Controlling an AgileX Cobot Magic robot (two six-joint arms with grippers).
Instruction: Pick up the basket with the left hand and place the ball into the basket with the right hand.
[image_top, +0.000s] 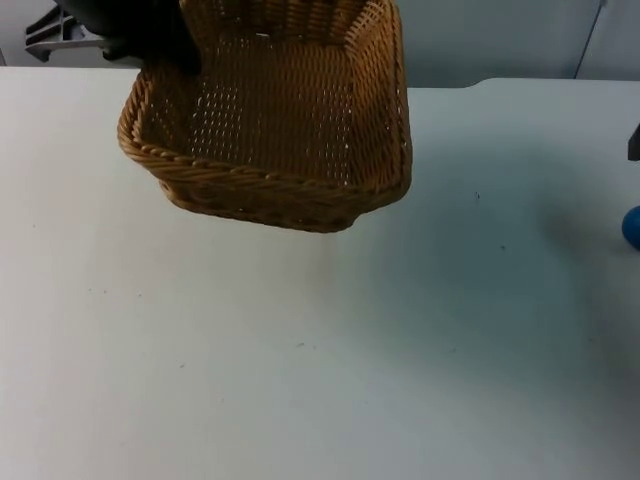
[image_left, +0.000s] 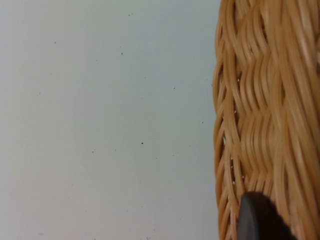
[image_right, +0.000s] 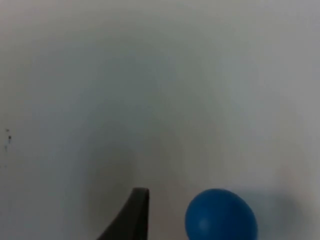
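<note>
The left gripper (image_top: 165, 55) pinches the far left rim of the basket (image_top: 275, 120), which hangs tilted above the desk (image_top: 300, 350) near its far edge, while the right gripper (image_right: 165, 220), its grip unclear, has one finger (image_right: 132, 217) just beside the blue ball (image_right: 221, 215) at the desk's right edge.

Basket (image_top: 275, 120) sits at the far side of the table (image_top: 300, 360), left of centre, raised off the surface and tilted, its open side facing up and toward the camera. Left gripper (image_top: 165, 45) is at the basket's far-left corner, clamped on the rim; in the left wrist view its fingertip (image_left: 257, 220) lies against the basket's wall (image_left: 265, 120), table beside it. Ball (image_top: 632, 228) lies on the table at the far right edge, well apart from the basket. Right gripper (image_right: 150, 220) hangs just beside the ball (image_right: 221, 215), not touching it.
</note>
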